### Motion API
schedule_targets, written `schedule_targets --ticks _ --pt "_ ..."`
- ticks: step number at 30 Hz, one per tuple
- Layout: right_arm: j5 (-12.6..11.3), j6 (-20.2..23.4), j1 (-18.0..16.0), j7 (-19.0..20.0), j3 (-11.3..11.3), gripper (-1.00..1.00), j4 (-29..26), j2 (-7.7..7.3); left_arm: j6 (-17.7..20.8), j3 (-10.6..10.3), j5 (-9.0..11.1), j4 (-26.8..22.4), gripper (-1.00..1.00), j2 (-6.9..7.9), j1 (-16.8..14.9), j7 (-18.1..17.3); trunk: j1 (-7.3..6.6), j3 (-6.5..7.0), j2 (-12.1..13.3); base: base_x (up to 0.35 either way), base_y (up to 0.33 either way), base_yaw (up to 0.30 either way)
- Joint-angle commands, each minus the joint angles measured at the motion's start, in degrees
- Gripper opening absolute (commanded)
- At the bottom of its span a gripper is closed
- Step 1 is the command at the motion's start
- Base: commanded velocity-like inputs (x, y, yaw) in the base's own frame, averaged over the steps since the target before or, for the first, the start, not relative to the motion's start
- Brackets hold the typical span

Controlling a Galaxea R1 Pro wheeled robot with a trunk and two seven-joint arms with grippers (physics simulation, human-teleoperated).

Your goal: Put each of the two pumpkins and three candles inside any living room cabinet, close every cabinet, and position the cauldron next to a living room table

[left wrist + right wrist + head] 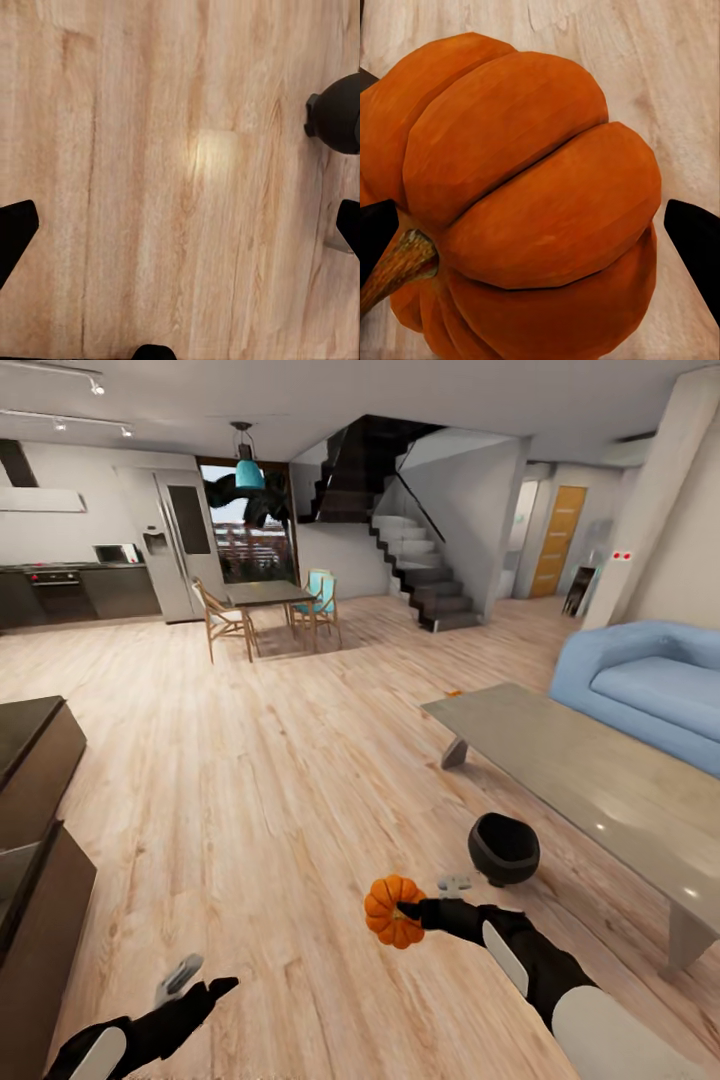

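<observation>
Right claw (408,911) is carrying one pumpkin (392,911), clamped, above the floor; left claw (195,978) is hanging apart, empty. Cauldron (503,847) is sitting beside the table (600,780) (stowing not yet done).

Cauldron (503,848) on floor (280,780) beside table (600,780).

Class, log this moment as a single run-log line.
right end effector: holds pumpkin above floor | left end effector: open, empty | cauldron: on floor beside table | cabinet: at left
</observation>
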Motion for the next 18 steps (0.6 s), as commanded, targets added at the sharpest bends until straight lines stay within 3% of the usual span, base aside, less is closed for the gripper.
schedule_targets --ticks 1,2,4,7,15,18 --pt "-0.59 -0.20 -0.01 -0.08 0.22 -1.00 0.37 -0.07 -0.90 -0.11 -0.77 0.05 1.00 -0.09 -0.06 0.05 -0.23 0.14 0.39 0.000 0.000 0.269" --pt "-0.58 -0.63 0.00 -0.07 0.21 -1.00 0.74 -0.09 -1.78 -0.20 -1.82 0.09 1.00 -0.50 -0.06 0.10 -0.45 0.31 0.79 0.000 0.000 0.217" --pt "-0.58 -1.10 0.00 -0.01 0.17 -1.00 1.26 -0.13 -2.93 -0.75 -4.34 0.13 1.00 -3.05 -0.07 0.14 -0.89 0.67 1.59 0.000 0.000 0.091" --pt "-0.52 -1.37 0.03 -0.03 0.19 -1.00 1.48 -0.08 -3.75 -0.59 -6.66 1.11 1.00 -4.92 -0.07 0.13 -0.89 0.67 1.59 0.000 0.000 0.035" --pt "0.25 -5.75 1.61 0.06 0.27 -1.00 3.40 1.22 -8.07 -0.54 -7.77 3.44 1.00 -5.81 -0.07 0.07 -0.89 0.67 1.59 0.016 0.000 0.007" --pt "1.18 -6.55 1.72 0.05 0.21 -1.00 4.13 1.44 -8.61 -0.63 -7.92 6.66 1.00 -5.91 -0.17 0.07 -0.89 0.67 1.59 0.173 0.000 0.000"
